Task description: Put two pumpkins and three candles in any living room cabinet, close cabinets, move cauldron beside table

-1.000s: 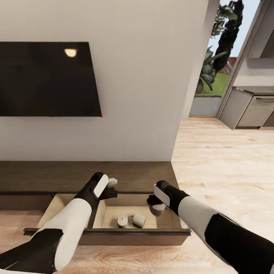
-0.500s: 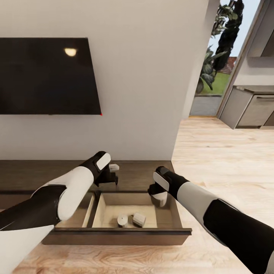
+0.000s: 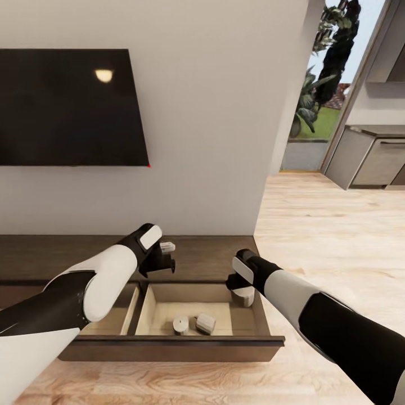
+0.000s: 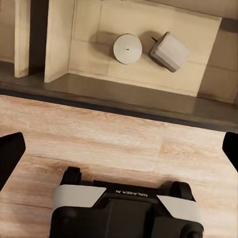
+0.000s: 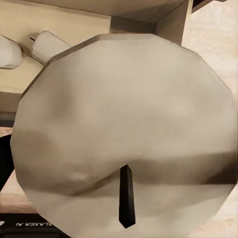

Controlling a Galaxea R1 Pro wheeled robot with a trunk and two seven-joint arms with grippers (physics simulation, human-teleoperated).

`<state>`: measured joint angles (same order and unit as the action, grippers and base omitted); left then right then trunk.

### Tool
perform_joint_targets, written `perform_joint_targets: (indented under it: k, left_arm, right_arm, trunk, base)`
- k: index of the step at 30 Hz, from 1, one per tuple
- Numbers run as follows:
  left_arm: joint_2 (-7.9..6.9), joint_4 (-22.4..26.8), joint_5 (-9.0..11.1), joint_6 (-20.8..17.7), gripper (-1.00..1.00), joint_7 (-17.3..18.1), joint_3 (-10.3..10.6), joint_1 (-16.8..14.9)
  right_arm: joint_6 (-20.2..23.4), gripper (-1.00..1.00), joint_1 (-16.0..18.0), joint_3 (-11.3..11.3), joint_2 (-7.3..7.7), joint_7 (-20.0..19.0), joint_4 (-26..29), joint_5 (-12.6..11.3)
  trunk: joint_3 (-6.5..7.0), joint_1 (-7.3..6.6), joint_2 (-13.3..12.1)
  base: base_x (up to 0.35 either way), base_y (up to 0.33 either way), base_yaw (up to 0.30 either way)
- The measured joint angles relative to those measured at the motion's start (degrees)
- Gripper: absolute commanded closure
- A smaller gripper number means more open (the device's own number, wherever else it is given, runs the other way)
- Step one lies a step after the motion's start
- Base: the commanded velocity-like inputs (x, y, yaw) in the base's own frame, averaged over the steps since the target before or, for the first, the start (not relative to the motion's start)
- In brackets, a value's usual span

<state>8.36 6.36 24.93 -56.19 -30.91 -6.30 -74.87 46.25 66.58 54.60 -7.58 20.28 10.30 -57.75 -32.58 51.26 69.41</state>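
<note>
Left arm lifted clear of drawer. Right gripper fingers clamped on third candle, above drawer's right end, two candles inside. Left gripper fingers wide, empty.

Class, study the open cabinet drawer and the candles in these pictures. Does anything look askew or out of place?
Yes. Of the two candles in the open drawer, one stands upright while the other lies tipped on its side beside it. A third candle is in the right gripper above the drawer. The drawer itself looks undamaged.

right gripper fingers hidden behind held candle, tv cut off at edge
</note>
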Motion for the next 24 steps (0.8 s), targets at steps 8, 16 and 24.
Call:
perform_joint_targets:
  k: [8, 16, 24]
  left_arm:
    - [-0.12, -2.55, 0.05, 5.45, -1.00, -1.51, 0.15, 0.07]
    - [-0.14, -2.59, 0.08, 5.50, -1.00, -1.55, 0.14, 0.08]
    - [-0.16, -3.56, 0.08, 5.49, -1.00, -1.53, 0.15, 0.09]
  right_arm:
    - [-0.33, 1.00, -0.31, -0.13, 0.38, 0.00, -0.27, 0.02]
    - [-3.85, 1.00, -0.43, -0.17, 0.62, -0.09, -1.39, -0.05]
    - [-4.10, 1.00, -0.58, -0.09, 0.62, -0.10, -1.56, 0.02]
  trunk:
    - [-1.44, 1.76, 3.21]
    - [-2.87, 3.51, 6.42]
    - [-4.31, 5.26, 9.63]
  base:
    - [0.000, 0.000, 0.000]
    - [0.020, 0.000, 0.000]
    - [0.177, 0.000, 0.000]
